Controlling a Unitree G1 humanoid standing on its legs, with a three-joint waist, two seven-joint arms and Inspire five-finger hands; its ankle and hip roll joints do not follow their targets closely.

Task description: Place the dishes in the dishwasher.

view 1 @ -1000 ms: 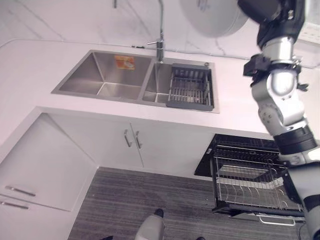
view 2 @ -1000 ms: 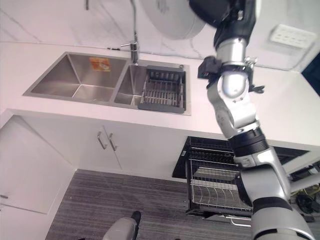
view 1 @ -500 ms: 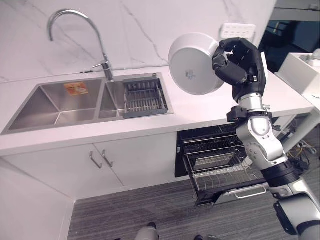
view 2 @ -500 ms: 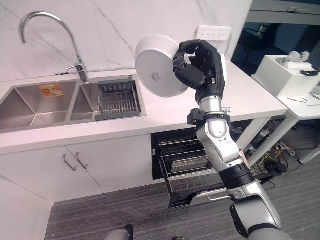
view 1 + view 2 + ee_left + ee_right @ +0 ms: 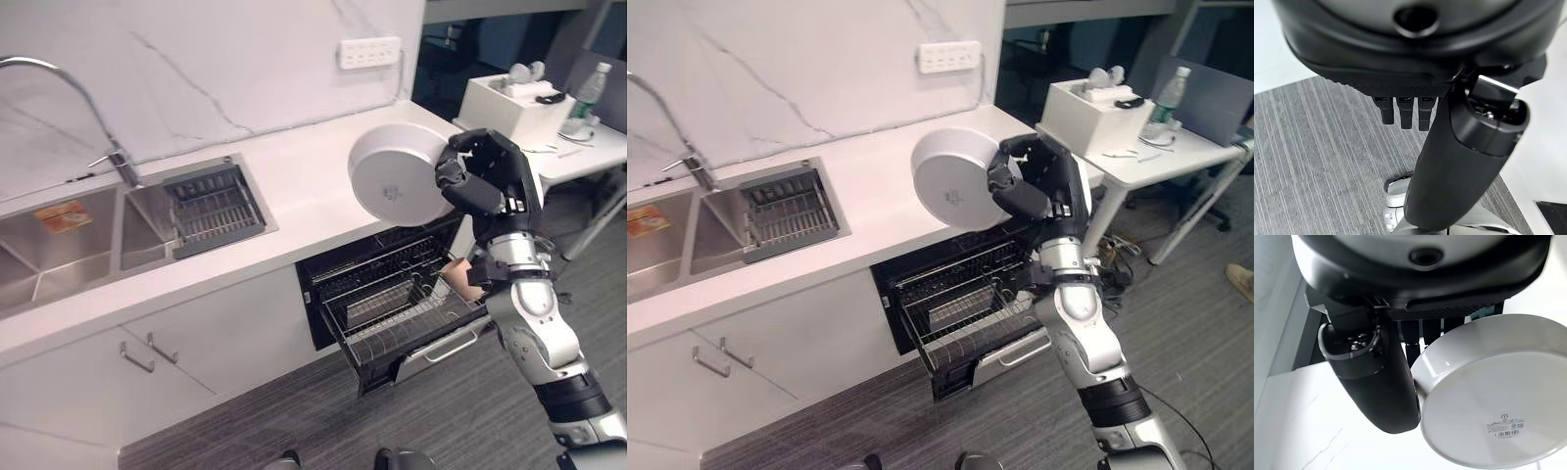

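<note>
The right hand [image 5: 487,182] is gripping a white bowl [image 5: 398,185] by its rim, with the fingers curled over the edge and the thumb pinching from the other side. The bowl is standing up on its edge in the air, with its bottom (the side with a small sticker) facing the head camera. It is hanging over the front edge of the white counter [image 5: 294,186].

The place it has to go is lower down. The dishwasher [image 5: 387,289] is open under the counter, and its wire rack [image 5: 402,318] is pulled out toward the floor. The rack is sitting below the bowl and a little nearer to the robot, so the bowl is well above it and not touching it yet. I think the next move is mostly a trip downward, with the bowl staying on its edge so it can slide between the wires.

The right hand is the one doing the job, since it is already holding the bowl and is close to the rack. The left hand [image 5: 1405,110] is hanging down over the grey floor [image 5: 1312,161], with its fingers loose and nothing in them.

The sink [image 5: 118,220] is far off to the left, with a dark drain basket [image 5: 206,206] in it.
</note>
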